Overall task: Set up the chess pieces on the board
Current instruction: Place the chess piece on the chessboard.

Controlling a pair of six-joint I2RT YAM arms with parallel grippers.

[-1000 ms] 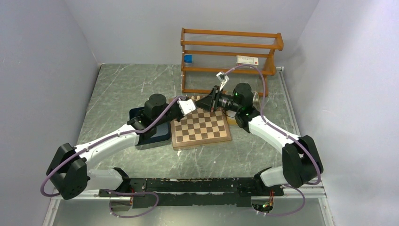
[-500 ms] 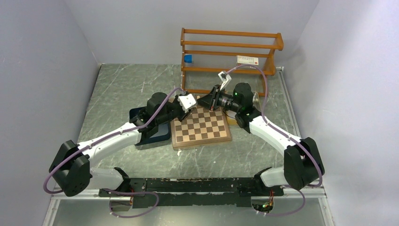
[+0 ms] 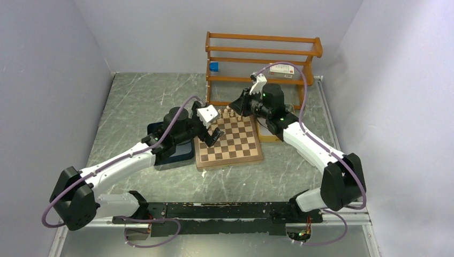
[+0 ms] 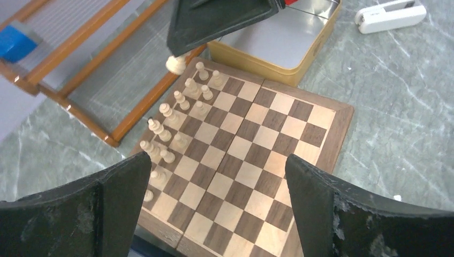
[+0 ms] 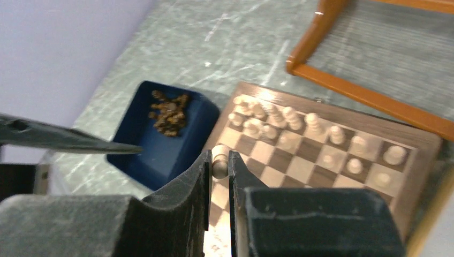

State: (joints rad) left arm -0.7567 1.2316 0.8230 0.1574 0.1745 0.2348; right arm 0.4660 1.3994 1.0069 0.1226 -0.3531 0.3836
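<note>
The board [image 3: 231, 144] lies mid-table with pale chess pieces [image 3: 230, 113] in two rows along its far edge, also seen as pale pieces [image 4: 182, 101] on the board [image 4: 257, 155]. My left gripper [image 4: 217, 160] hangs open over the board's far-left part, nothing between its fingers. My right gripper [image 5: 218, 158] is shut on a pale piece [image 5: 220, 163] above the board [image 5: 300, 160]. From the left wrist, that right gripper [image 4: 214, 21] holds the pale piece [image 4: 175, 63] over the far corner. Dark pieces [image 5: 170, 110] lie in the blue tray [image 5: 160, 155].
A wooden rack [image 3: 262, 59] stands behind the board with a blue block [image 3: 214, 67] on it. A shallow tan tray [image 4: 257, 61] sits against the board's right side, and a white stapler-like object [image 4: 390, 14] lies beyond it. The blue tray [image 3: 179, 152] touches the board's left.
My left gripper has opened wide. My right gripper has moved toward the rack, still holding the pale piece.
</note>
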